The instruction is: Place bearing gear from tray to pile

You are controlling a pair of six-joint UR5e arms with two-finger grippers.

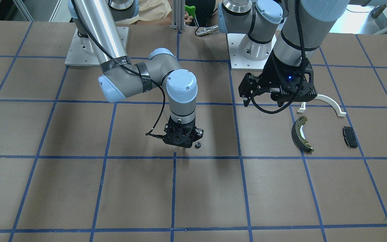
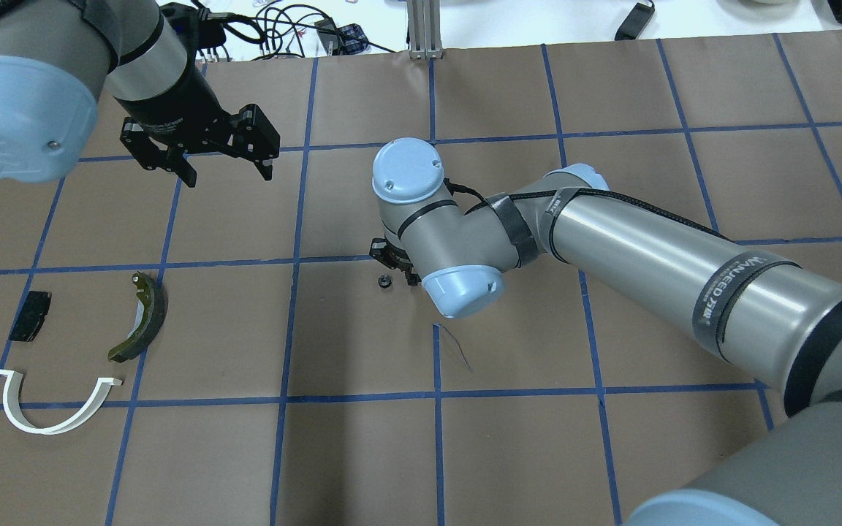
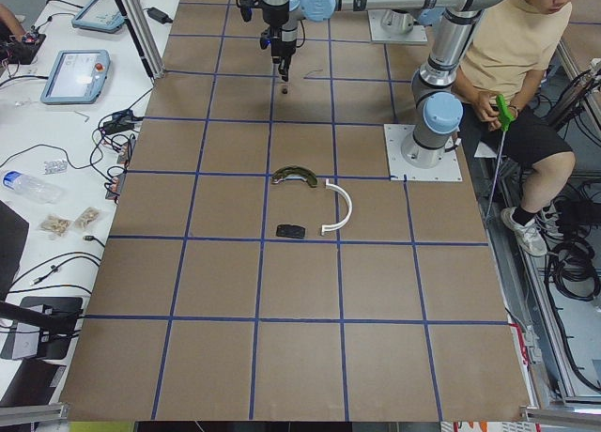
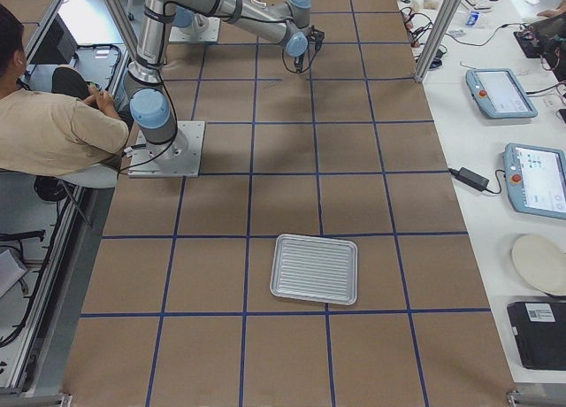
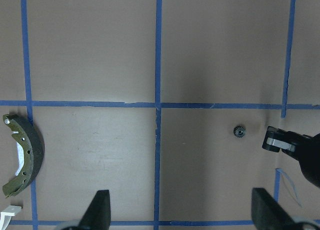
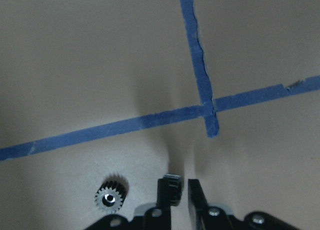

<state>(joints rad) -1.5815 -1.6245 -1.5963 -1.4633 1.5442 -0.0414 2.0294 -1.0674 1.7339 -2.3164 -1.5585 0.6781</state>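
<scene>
Closest to us, our right hand (image 6: 179,186) is just opening, a second small gear in it; the bearing gear (image 6: 110,197) lies on the table (image 6: 75,50) just beside it. Small, rigid, light, we judge: pinch across its teeth.

L gripper (image 2: 229,174) spread wide, raised; R gripper (image 6: 180,189) just opening, low.

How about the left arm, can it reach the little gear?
Probably yes: the gear lies bare on the table, the left gripper is open, but the right gripper sits right beside the gear.
</scene>
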